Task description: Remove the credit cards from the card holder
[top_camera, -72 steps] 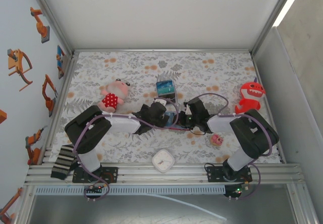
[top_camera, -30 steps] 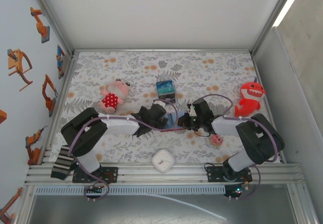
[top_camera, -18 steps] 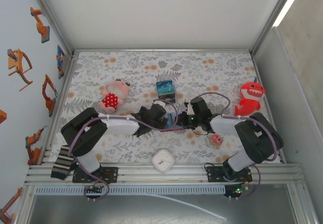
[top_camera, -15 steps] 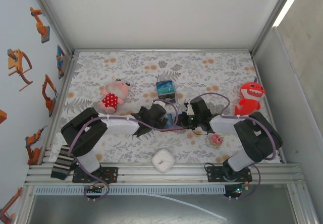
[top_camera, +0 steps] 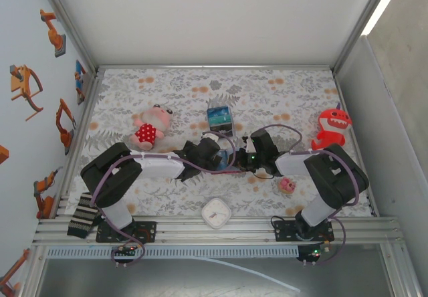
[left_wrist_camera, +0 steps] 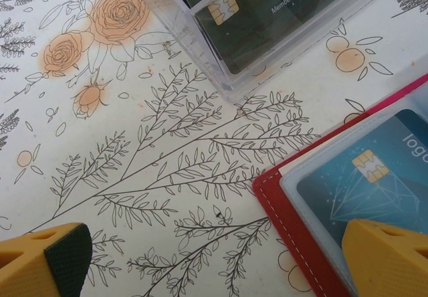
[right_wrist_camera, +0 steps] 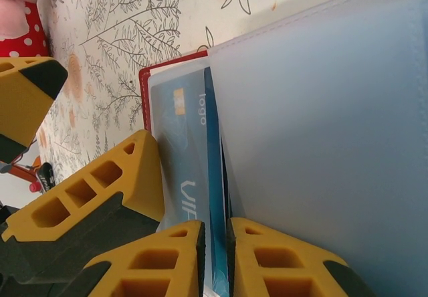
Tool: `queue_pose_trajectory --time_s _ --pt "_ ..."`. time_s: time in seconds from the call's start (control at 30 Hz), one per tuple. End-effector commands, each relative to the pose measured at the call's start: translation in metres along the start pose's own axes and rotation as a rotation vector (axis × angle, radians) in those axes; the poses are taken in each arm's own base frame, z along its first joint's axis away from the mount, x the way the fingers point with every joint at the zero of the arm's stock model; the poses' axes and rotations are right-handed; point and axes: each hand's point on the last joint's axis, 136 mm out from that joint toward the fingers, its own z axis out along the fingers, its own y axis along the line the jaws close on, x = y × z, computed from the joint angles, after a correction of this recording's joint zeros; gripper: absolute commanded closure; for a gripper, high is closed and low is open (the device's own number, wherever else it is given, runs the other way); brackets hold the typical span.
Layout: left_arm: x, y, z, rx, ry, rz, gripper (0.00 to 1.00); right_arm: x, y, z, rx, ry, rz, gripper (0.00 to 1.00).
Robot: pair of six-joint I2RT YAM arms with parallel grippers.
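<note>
Just beside the clear box (left_wrist_camera: 267, 23), left hand (left_wrist_camera: 214, 263) gapes at card holder (left_wrist_camera: 294, 210) while right hand (right_wrist_camera: 215, 257) reaches for a credit card (right_wrist_camera: 212, 190).

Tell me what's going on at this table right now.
Two robot arms are working on an open red card holder lying on the floral tablecloth. The left gripper stands wide open, with one finger over the holder's edge, seemingly pinning it. The right gripper is slightly open at the edge of a teal credit card that sits in the holder's clear pocket, not yet out. A clear box with more cards sits just beyond.
</note>
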Motion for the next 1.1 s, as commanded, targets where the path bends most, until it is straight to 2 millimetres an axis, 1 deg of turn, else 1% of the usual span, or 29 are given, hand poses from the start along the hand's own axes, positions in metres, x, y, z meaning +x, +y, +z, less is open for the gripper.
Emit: queue_pose_trajectory --time_s 0.0,0.07,0.17,0.33,0.43,0.57,0.77,0.8,0.83,0.87,0.9,1.0,1.07 --pt "0.032 0.003 0.001 -0.011 0.105 0.051 0.03 0.006 0.000 0.004 -0.018 0.017 0.004 0.81" --pt "0.032 0.003 0.001 -0.013 0.106 0.051 0.03 0.008 -0.006 0.004 0.005 0.019 0.018 0.77" --pt "0.033 0.003 0.001 -0.014 0.108 0.050 0.03 0.012 -0.016 0.002 0.046 0.015 0.040 0.76" --pt "0.032 0.003 0.000 -0.015 0.110 0.044 0.03 0.018 -0.022 -0.001 0.067 0.021 0.049 0.77" --pt "0.032 0.003 -0.001 -0.017 0.111 0.043 0.03 0.023 -0.022 0.000 0.074 0.032 0.042 0.78" --pt "0.030 0.002 -0.002 -0.016 0.108 0.041 0.03 0.028 -0.017 0.004 0.072 0.043 0.029 0.81" --pt "0.032 0.002 -0.003 -0.018 0.112 0.042 0.03 0.027 -0.012 0.005 0.035 0.024 0.033 0.82" --pt "0.032 0.002 -0.003 -0.019 0.111 0.041 0.03 0.027 -0.011 0.006 0.024 0.024 0.037 0.82" --pt "0.032 0.002 -0.003 -0.020 0.111 0.038 0.03 0.027 -0.010 0.007 0.013 0.021 0.042 0.79" --pt "0.032 0.002 -0.003 -0.021 0.113 0.036 0.03 0.027 -0.011 0.008 0.010 0.019 0.045 0.75" --pt "0.032 0.002 -0.003 -0.022 0.111 0.035 0.03 0.027 -0.013 0.008 0.015 0.018 0.051 0.73" --pt "0.032 0.003 -0.004 -0.022 0.111 0.029 0.03 0.029 -0.018 0.008 0.028 0.015 0.062 0.73" --pt "0.032 0.003 -0.004 -0.020 0.111 0.028 0.03 0.029 -0.018 0.009 0.021 0.015 0.063 0.77"
